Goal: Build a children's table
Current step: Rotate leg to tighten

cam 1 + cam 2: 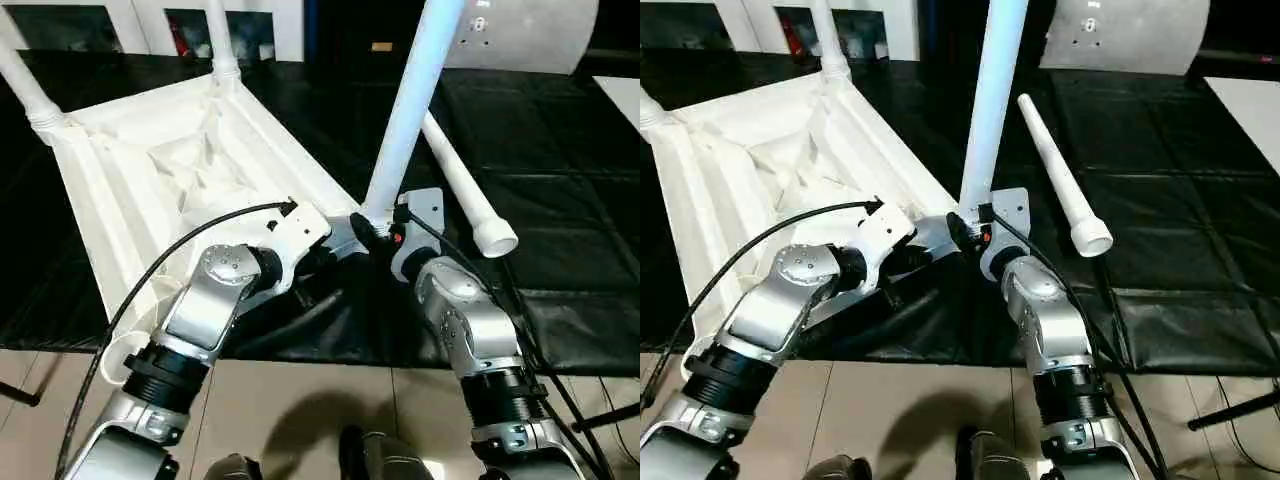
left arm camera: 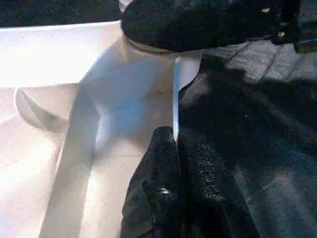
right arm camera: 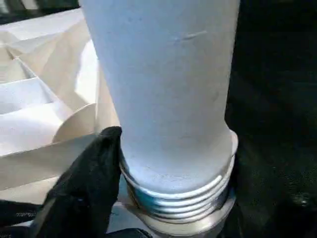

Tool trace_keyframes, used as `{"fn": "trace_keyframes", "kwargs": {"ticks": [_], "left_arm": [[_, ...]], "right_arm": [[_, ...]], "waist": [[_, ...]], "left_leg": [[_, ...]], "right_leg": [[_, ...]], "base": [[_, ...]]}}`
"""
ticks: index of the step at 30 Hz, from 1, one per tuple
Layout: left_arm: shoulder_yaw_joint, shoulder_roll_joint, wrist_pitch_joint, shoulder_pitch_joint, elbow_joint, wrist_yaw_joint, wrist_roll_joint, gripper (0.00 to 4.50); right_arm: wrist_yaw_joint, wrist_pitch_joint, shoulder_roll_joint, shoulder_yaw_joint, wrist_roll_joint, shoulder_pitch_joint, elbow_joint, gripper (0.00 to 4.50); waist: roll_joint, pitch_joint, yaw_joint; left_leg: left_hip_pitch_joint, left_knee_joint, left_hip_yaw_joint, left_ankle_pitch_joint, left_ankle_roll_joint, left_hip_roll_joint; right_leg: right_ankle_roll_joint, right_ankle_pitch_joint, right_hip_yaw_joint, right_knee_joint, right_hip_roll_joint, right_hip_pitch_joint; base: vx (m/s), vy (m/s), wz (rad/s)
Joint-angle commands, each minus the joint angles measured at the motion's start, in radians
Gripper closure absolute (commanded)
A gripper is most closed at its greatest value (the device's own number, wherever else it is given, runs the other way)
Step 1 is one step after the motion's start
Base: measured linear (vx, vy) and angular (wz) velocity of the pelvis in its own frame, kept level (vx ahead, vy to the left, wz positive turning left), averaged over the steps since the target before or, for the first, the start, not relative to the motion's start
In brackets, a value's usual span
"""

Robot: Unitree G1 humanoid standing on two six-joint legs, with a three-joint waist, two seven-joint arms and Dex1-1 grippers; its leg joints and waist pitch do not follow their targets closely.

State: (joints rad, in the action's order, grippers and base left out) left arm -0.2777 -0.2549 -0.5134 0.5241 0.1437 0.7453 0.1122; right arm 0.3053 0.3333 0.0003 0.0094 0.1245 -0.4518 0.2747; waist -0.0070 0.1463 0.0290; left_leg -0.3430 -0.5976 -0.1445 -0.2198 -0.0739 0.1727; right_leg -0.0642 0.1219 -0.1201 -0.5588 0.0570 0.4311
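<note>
Cross-threading risk: your right gripper [image 3: 163, 198] pinches the upright leg [image 1: 412, 110] at its threaded base over the tabletop's [image 1: 150, 170] near corner socket, left gripper [image 2: 176, 173] pressed together on the rim, so any tilt jams it.

Black padded mat [image 1: 560, 150], upturned white tabletop [image 1: 150, 170], loose leg [image 1: 1060, 180]
</note>
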Motion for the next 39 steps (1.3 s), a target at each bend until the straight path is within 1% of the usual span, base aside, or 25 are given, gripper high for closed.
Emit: {"fn": "trace_keyframes", "kwargs": {"ticks": [1, 2, 4, 5, 6, 7, 8, 9, 10, 14, 15, 17, 19, 21, 22, 23, 24, 27, 29, 31, 32, 33, 37, 38, 39], "left_arm": [[-0.035, -0.01, 0.051, 0.026, 0.002, 0.003, 0.024, 4.5], [-0.036, -0.026, 0.063, 0.023, 0.008, 0.015, 0.027, 4.5], [-0.031, -0.055, 0.083, 0.019, 0.021, 0.042, 0.022, 4.5], [-0.03, -0.069, 0.101, 0.017, 0.028, 0.062, 0.017, 4.5], [-0.03, -0.075, 0.109, 0.016, 0.031, 0.072, 0.015, 4.5], [-0.035, -0.096, 0.139, 0.012, 0.037, 0.108, 0.004, 4.5], [-0.038, -0.108, 0.155, 0.01, 0.039, 0.127, -0.003, 4.5], [-0.043, -0.124, 0.178, 0.004, 0.043, 0.167, -0.019, 4.5], [-0.053, -0.147, 0.231, -0.003, 0.054, 0.228, -0.042, 4.5], [-0.079, -0.191, 0.307, -0.004, 0.077, 0.31, -0.051, 4.5], [-0.08, -0.193, 0.311, -0.004, 0.079, 0.315, -0.051, 4.5], [-0.09, -0.219, 0.354, 0.002, 0.095, 0.378, -0.06, 4.5], [-0.098, -0.242, 0.387, 0.01, 0.106, 0.455, -0.08, 4.5], [-0.101, -0.248, 0.399, 0.013, 0.111, 0.477, -0.088, 4.5], [-0.108, -0.262, 0.427, 0.023, 0.13, 0.512, -0.096, 4.5], [-0.108, -0.262, 0.427, 0.023, 0.13, 0.512, -0.096, 4.5], [-0.115, -0.269, 0.45, 0.032, 0.147, 0.541, -0.099, 4.5], [-0.124, -0.277, 0.47, 0.044, 0.163, 0.569, -0.097, 4.5], [-0.126, -0.276, 0.478, 0.049, 0.171, 0.587, -0.101, 4.5], [-0.126, -0.273, 0.476, 0.05, 0.17, 0.595, -0.106, 4.5], [-0.126, -0.271, 0.476, 0.052, 0.172, 0.602, -0.11, 4.5], [-0.126, -0.267, 0.48, 0.057, 0.177, 0.613, -0.117, 4.5], [-0.127, -0.267, 0.492, 0.061, 0.189, 0.615, -0.114, 4.5], [-0.127, -0.267, 0.495, 0.061, 0.192, 0.615, -0.114, 4.5], [-0.127, -0.267, 0.497, 0.06, 0.193, 0.615, -0.113, 4.5]], "right_arm": [[0.093, 0.011, 0.04, 0.109, 0.039, 0.023, -0.011, 0.75], [0.104, 0.002, 0.024, 0.106, 0.043, 0.032, -0.02, 0.75], [0.126, -0.023, -0.009, 0.091, 0.039, 0.049, -0.037, 0.48], [0.136, -0.037, -0.029, 0.087, 0.033, 0.056, -0.046, 0.48], [0.142, -0.042, -0.037, 0.086, 0.032, 0.059, -0.051, 0.29], [0.17, -0.051, -0.064, 0.079, 0.034, 0.07, -0.071, 0.21], [0.188, -0.051, -0.077, 0.074, 0.039, 0.077, -0.084, 0.15], [0.226, -0.057, -0.103, 0.066, 0.05, 0.085, -0.1, 0.08], [0.276, -0.075, -0.149, 0.062, 0.047, 0.094, -0.117, 0.08], [0.389, -0.102, -0.237, 0.07, 0.055, 0.108, -0.151, 0.03], [0.397, -0.103, -0.242, 0.071, 0.057, 0.108, -0.153, 0.03], [0.485, -0.112, -0.301, 0.08, 0.08, 0.109, -0.171, 0.03], [0.566, -0.106, -0.35, 0.094, 0.098, 0.102, -0.178, 0.03], [0.593, -0.1, -0.364, 0.099, 0.105, 0.101, -0.182, 0.03], [0.665, -0.103, -0.401, 0.124, 0.109, 0.102, -0.189, 0.03], [0.665, -0.103, -0.401, 0.124, 0.109, 0.102, -0.189, 0.03], [0.732, -0.107, -0.436, 0.153, 0.106, 0.104, -0.191, 0.03], [0.78, -0.113, -0.463, 0.185, 0.086, 0.096, -0.169, 0.03], [0.782, -0.118, -0.457, 0.188, 0.087, 0.082, -0.143, 0.32], [0.786, -0.117, -0.453, 0.187, 0.093, 0.076, -0.134, 0.4], [0.798, -0.123, -0.452, 0.188, 0.101, 0.072, -0.129, 0.45], [0.815, -0.126, -0.453, 0.194, 0.109, 0.063, -0.123, 0.74], [0.835, -0.123, -0.457, 0.2, 0.113, 0.055, -0.114, 0.93], [0.839, -0.123, -0.457, 0.2, 0.114, 0.052, -0.111, 1.18], [0.843, -0.123, -0.457, 0.202, 0.114, 0.051, -0.109, 1.27]], "waist": [[0.003, -0.088, -0.008], [0.003, -0.088, -0.008], [0.01, -0.089, -0.013], [0.01, -0.09, -0.014], [0.009, -0.09, -0.014], [0.015, -0.088, -0.015], [0.013, -0.087, -0.016], [0.011, -0.089, -0.017], [0.008, -0.087, -0.019], [0.009, -0.087, -0.025], [0.009, -0.088, -0.031], [0.009, -0.087, -0.038], [0.009, -0.087, -0.043], [0.008, -0.088, -0.047], [0.009, -0.088, -0.05], [0.008, -0.088, -0.053], [0.008, -0.088, -0.059], [0.007, -0.089, -0.063], [0.006, -0.089, -0.063], [0.006, -0.09, -0.064], [0.005, -0.09, -0.064], [0.006, -0.09, -0.064], [0.004, -0.092, -0.066], [0.004, -0.092, -0.067], [0.004, -0.092, -0.067]], "left_leg": [[-0.019, 0.06, 0.005, -0.049, 0.145, 0.028], [-0.019, 0.06, 0.004, -0.044, 0.145, 0.028], [-0.018, 0.06, 0.004, -0.032, 0.146, 0.03], [-0.017, 0.06, 0.005, -0.028, 0.145, 0.032], [-0.019, 0.06, 0.006, -0.021, 0.147, 0.034], [-0.017, 0.06, 0.007, -0.027, 0.147, 0.036], [-0.017, 0.061, 0.007, -0.038, 0.148, 0.036], [-0.017, 0.061, 0.007, -0.046, 0.144, 0.037], [-0.018, 0.062, 0.007, -0.05, 0.147, 0.036], [-0.014, 0.062, 0.006, -0.048, 0.149, 0.04], [-0.012, 0.062, 0.004, -0.051, 0.15, 0.041], [-0.012, 0.062, 0.004, -0.047, 0.153, 0.042], [-0.011, 0.063, 0.004, -0.038, 0.154, 0.044], [-0.013, 0.063, 0.003, -0.032, 0.156, 0.043], [-0.011, 0.062, 0.003, -0.033, 0.161, 0.043], [-0.01, 0.062, 0.003, -0.033, 0.161, 0.044], [-0.008, 0.063, 0.002, -0.035, 0.16, 0.045], [-0.011, 0.063, 0.002, -0.034, 0.155, 0.046], [-0.011, 0.063, 0.002, -0.032, 0.147, 0.046], [-0.012, 0.063, 0.002, -0.03, 0.14, 0.047], [-0.012, 0.063, 0.002, -0.028, 0.14, 0.047], [-0.012, 0.063, 0.002, -0.026, 0.141, 0.047], [-0.013, 0.061, 0.002, -0.011, 0.146, 0.047], [-0.013, 0.061, 0.002, -0.008, 0.149, 0.047], [-0.014, 0.061, 0.002, -0.007, 0.148, 0.048]], "right_leg": [[-0.102, 0.379, 0.059, 0.072, 0.082, -0.087], [-0.103, 0.377, 0.059, 0.071, 0.082, -0.087], [-0.097, 0.373, 0.057, 0.073, 0.078, -0.086], [-0.099, 0.365, 0.056, 0.071, 0.079, -0.086], [-0.107, 0.347, 0.056, 0.068, 0.078, -0.086], [-0.113, 0.344, 0.055, 0.067, 0.079, -0.084], [-0.111, 0.354, 0.055, 0.072, 0.079, -0.084], [-0.113, 0.355, 0.056, 0.068, 0.08, -0.085], [-0.11, 0.359, 0.056, 0.071, 0.08, -0.086], [-0.118, 0.356, 0.058, 0.067, 0.08, -0.082], [-0.117, 0.362, 0.06, 0.066, 0.083, -0.082], [-0.117, 0.36, 0.06, 0.066, 0.083, -0.084], [-0.129, 0.345, 0.061, 0.063, 0.083, -0.081], [-0.135, 0.336, 0.062, 0.061, 0.084, -0.084], [-0.138, 0.334, 0.061, 0.063, 0.082, -0.082], [-0.136, 0.337, 0.061, 0.063, 0.083, -0.083], [-0.138, 0.342, 0.062, 0.062, 0.084, -0.082], [-0.139, 0.341, 0.062, 0.061, 0.085, -0.084], [-0.141, 0.344, 0.062, 0.061, 0.086, -0.084], [-0.143, 0.346, 0.062, 0.061, 0.086, -0.084], [-0.143, 0.342, 0.062, 0.061, 0.086, -0.085], [-0.145, 0.338, 0.062, 0.06, 0.086, -0.085], [-0.151, 0.314, 0.063, 0.056, 0.086, -0.086], [-0.152, 0.31, 0.063, 0.055, 0.086, -0.086], [-0.153, 0.309, 0.063, 0.054, 0.086, -0.086]], "base": [[0.0, 0.0, 0.0], [0.0, 0.0, 0.0], [0.0, 0.0, 0.0], [0.0, 0.0, 0.0], [0.0, 0.0, 0.0], [0.0, 0.0, 0.0], [0.0, 0.0, 0.0], [0.0, 0.0, 0.0], [0.0, 0.0, 0.0], [0.0, 0.0, 0.0], [0.0, 0.0, 0.0], [0.0, 0.0, 0.0], [0.0, 0.0, 0.0], [0.0, 0.0, 0.0], [0.0, 0.0, 0.0], [0.0, 0.0, 0.0], [0.0, 0.0, 0.0], [0.0, 0.0, 0.0], [0.0, 0.0, 0.0], [0.0, 0.0, 0.0], [0.0, 0.0, 0.0], [0.0, 0.0, 0.0], [0.0, 0.0, 0.0], [0.0, 0.0, 0.0], [0.0, 0.0, 0.0]]}}
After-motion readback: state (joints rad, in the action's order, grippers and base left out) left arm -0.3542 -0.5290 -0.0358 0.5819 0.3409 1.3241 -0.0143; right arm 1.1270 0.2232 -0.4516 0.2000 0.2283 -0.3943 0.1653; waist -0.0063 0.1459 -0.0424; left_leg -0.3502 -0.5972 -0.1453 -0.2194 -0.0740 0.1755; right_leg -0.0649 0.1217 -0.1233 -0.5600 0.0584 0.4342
